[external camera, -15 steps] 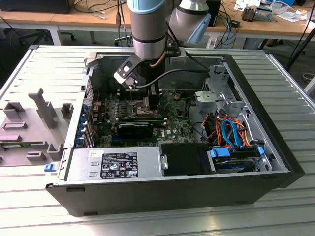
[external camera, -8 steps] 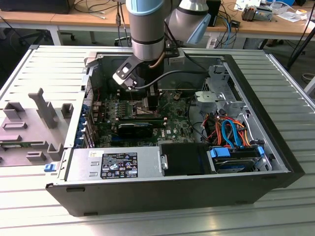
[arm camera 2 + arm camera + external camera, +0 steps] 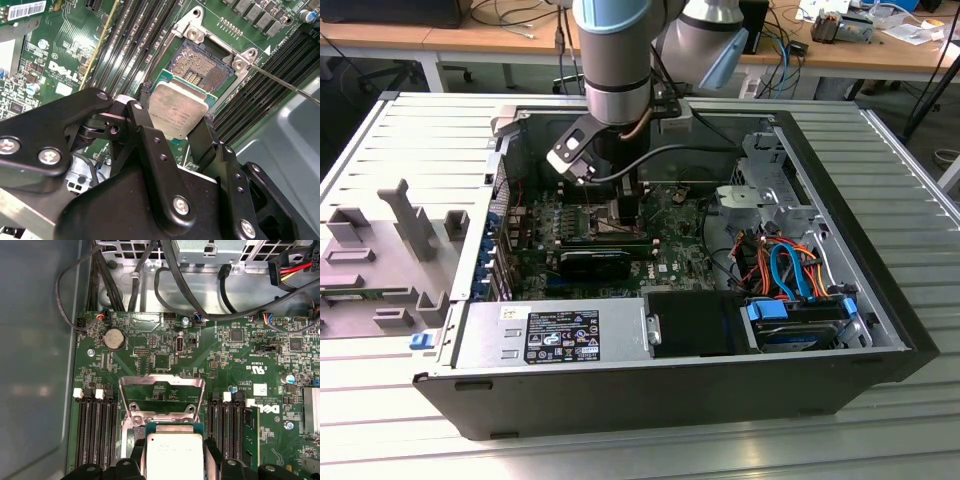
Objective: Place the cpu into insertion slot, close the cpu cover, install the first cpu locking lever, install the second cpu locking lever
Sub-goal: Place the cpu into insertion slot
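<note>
1. since the cpu (image 3: 177, 112) has to go down flat, the end effector (image 3: 175, 117) holds it by two opposite edges, silver top facing up. its black fingers (image 3: 145, 130) are closed only as far as the chip is wide, and they hold nothing else.
2. the cpu hangs over one edge of the insertion slot (image 3: 200, 67). most of the slot's tiny gold dots show past the chip, so i think it is not sitting in the slot yet.
3. the cpu cover (image 3: 162, 380) stands tipped up at one side of the slot. it is open so the chip has a free way in.
4. a thin metal lever (image 3: 285, 85) sticks out from a corner of the slot. it looks let go, and that is why the cover can stand up.
5. long black memory slots (image 3: 125, 45) run along both sides of the slot, so the chip has little room to wander.
6. in the exterior view the arm (image 3: 620, 60) reaches straight down into the open computer case (image 3: 620, 395), over the green board (image 3: 680, 255). coming from above keeps it away from the walls and from the cables (image 3: 790, 270) on the exterior view's right.
7. the case lies on its side on the ribbed metal tabletop (image 3: 900, 430), so the board faces up.
8. i judge the first step is under way. the cover is not closed and no lever is locked.
</note>
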Controlling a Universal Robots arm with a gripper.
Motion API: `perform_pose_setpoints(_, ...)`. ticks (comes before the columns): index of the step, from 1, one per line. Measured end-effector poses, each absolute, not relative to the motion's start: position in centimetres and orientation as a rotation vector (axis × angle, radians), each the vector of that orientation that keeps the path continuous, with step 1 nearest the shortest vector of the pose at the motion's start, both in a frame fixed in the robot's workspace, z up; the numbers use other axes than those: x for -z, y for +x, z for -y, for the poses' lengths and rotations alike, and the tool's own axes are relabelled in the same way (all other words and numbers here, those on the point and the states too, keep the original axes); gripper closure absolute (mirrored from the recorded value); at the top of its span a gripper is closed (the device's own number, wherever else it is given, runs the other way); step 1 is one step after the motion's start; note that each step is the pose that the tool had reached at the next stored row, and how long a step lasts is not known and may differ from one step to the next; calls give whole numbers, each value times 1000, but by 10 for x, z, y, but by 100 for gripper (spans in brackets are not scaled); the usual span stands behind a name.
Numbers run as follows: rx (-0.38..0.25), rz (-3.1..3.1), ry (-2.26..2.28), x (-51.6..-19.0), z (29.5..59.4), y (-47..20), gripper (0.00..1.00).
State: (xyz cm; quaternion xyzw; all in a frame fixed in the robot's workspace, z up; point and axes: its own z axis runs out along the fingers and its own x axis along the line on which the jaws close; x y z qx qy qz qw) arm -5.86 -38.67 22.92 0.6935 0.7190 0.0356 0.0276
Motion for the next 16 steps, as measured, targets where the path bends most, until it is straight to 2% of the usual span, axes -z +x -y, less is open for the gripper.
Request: perform_pose_setpoints(16,-110,-2220,2141,-224,386,-61,45)
